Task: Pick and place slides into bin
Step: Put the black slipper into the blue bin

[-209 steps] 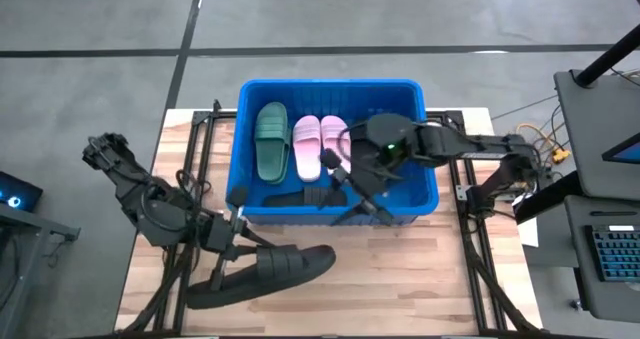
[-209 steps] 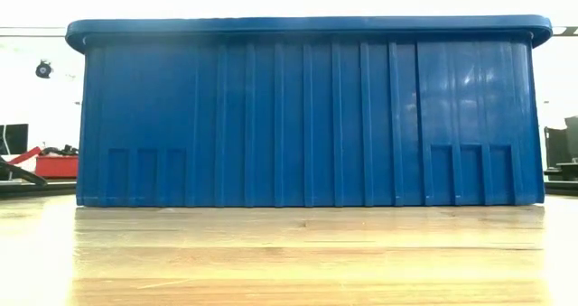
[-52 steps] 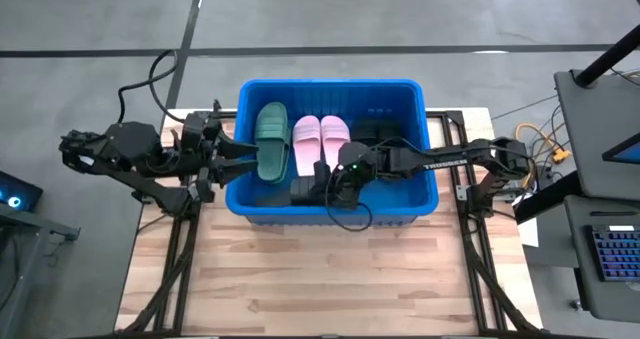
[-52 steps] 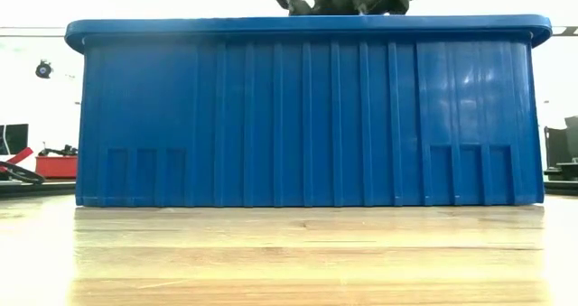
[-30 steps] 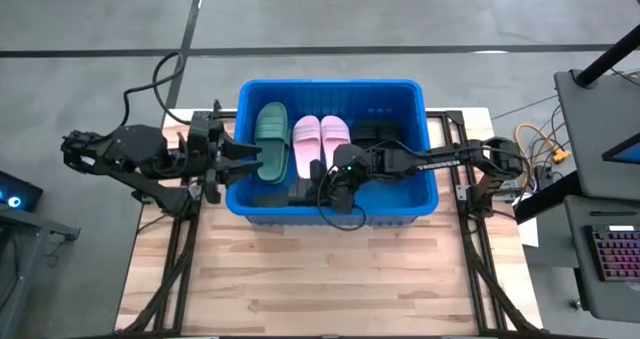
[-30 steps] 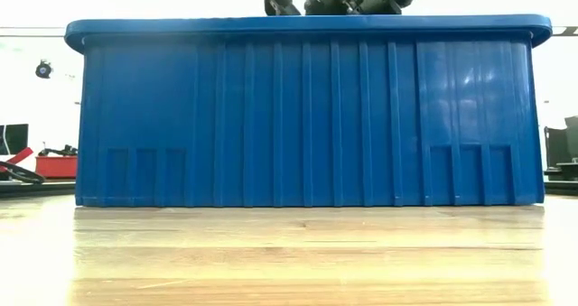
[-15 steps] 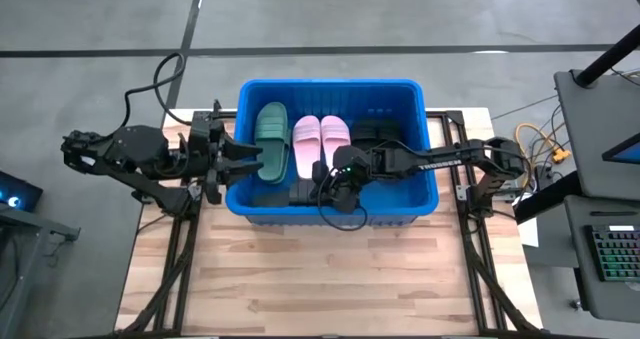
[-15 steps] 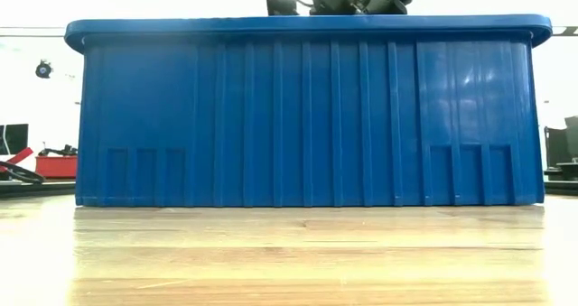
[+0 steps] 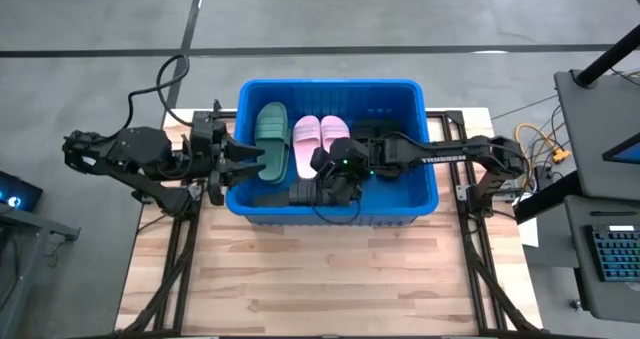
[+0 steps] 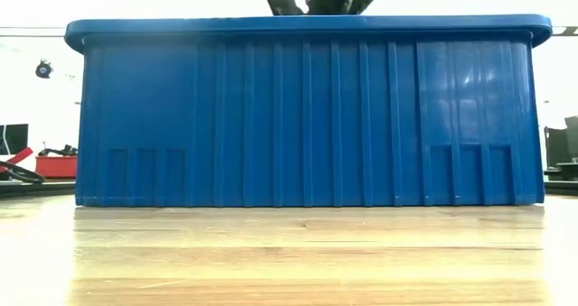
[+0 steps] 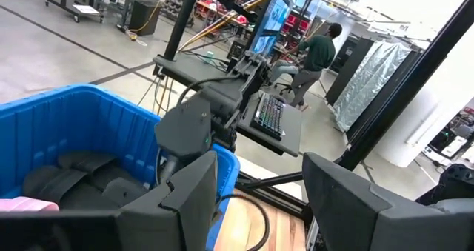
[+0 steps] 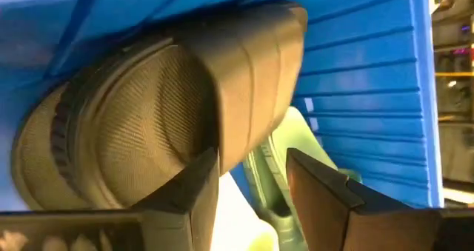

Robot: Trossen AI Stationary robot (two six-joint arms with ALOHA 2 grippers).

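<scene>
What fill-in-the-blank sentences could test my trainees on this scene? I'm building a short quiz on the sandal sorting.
1. The bin holding the sandals is bright ____.
2. Next to the green sandal lies a pair coloured ____.
3. The right gripper is inside the bin, above a sandal coloured ____.
4. The left gripper waits at the bin's left wall with its jaws ____.

Missing words: blue; pink; black; open
</scene>
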